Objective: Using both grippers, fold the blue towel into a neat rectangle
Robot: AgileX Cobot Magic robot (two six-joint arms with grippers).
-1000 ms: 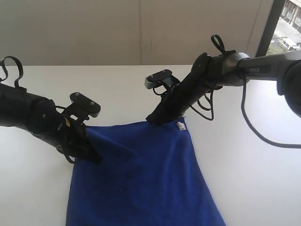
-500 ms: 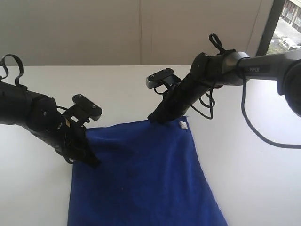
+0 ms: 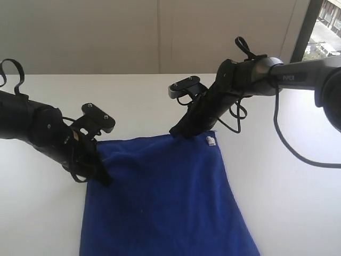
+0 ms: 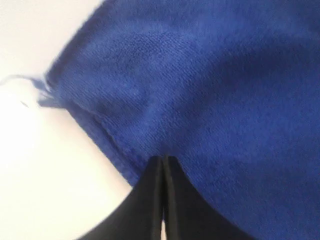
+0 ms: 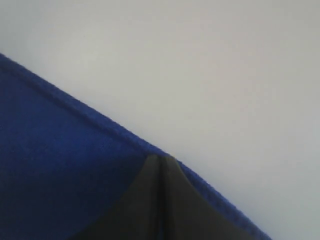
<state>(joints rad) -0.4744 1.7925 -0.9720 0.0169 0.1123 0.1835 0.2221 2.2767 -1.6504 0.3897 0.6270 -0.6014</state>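
**The left fingers and right fingers are pressed together, the left pinching the left edge of the blue towel and the right its far edge.**
From the outside camera, the towel lies spread flat on the white counter with its white tag near the right fingers. I see no fold yet, so I think the job is only starting and the far edge must be brought over. The left arm comes in low from the side, and the right arm reaches across and tips down. In the left wrist camera, the left fingers squeeze the towel's stitched edge. In the right wrist camera, the right fingers bite the towel's edge, with bare counter just beside it.
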